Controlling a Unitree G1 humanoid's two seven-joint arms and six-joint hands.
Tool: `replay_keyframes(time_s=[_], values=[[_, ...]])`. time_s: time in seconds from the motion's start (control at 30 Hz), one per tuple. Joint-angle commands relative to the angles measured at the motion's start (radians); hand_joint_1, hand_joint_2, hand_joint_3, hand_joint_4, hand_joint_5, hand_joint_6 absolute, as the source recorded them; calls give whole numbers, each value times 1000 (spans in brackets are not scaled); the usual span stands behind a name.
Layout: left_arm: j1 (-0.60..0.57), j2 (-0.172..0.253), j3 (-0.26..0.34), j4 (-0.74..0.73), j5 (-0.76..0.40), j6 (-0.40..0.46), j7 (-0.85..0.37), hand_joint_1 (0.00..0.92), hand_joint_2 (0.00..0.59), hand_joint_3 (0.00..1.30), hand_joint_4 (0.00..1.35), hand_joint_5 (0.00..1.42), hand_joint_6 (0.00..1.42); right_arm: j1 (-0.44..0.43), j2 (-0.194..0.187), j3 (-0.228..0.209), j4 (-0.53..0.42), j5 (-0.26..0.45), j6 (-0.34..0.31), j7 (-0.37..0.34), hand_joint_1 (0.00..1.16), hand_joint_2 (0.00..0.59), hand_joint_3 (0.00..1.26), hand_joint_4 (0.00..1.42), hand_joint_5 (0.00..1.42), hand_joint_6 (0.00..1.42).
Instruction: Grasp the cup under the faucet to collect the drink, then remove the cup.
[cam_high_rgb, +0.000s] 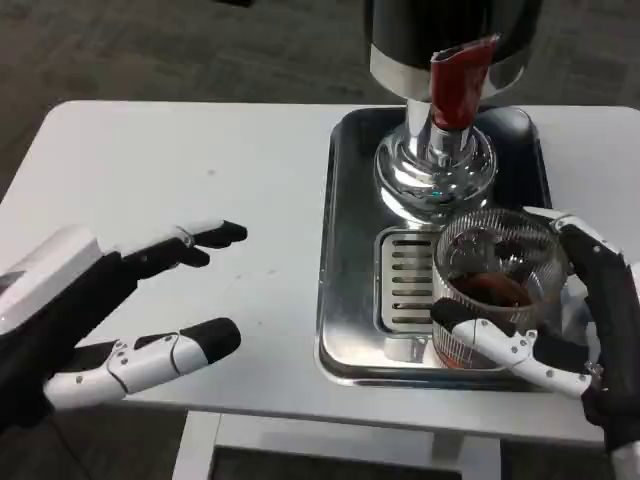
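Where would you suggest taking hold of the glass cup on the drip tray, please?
Grip the glass cup around its lower side wall, coming from the right, as the right hand does now. It stands upright holding dark drink, and the dispenser probably blocks approach from behind.

The scene was brightly and evenly lit from overhead. The white surface (200, 170) looked nearly washed out, with only faint, soft shadows. Sharp glare spots sat on the chrome dispenser base (436, 175) and streaked the metal tray (350, 250). Focus was slightly soft throughout.
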Motion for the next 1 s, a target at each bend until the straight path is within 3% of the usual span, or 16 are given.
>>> replay_keyframes(time_s=[0.03, 0.4, 0.57, 0.77, 1.0], values=[[3, 2, -9, -28, -2, 9, 1, 0, 109, 195, 166, 224, 221, 31, -2, -17, -76, 22, -14, 23, 916, 144, 986, 1187, 1396, 1424], [0, -4, -43, -111, -14, 26, -6, 0, 105, 195, 161, 223, 214, 120, -30, -74, -217, 81, -22, 120, 933, 145, 1004, 1187, 1405, 1424], [9, -8, -53, -159, -27, 32, -10, 0, 105, 195, 161, 220, 214, 170, -49, -116, -332, 127, -8, 189, 933, 145, 1004, 1200, 1410, 1424], [23, -8, -48, -214, -52, 41, -15, 0, 105, 195, 161, 215, 213, 215, -60, -154, -385, 173, -25, 234, 933, 145, 1007, 1201, 1424, 1424], [52, -14, -51, -260, -58, 48, -21, 0, 105, 195, 161, 214, 213, 252, -75, -164, -422, 206, -40, 269, 931, 155, 1014, 1214, 1424, 1424]])
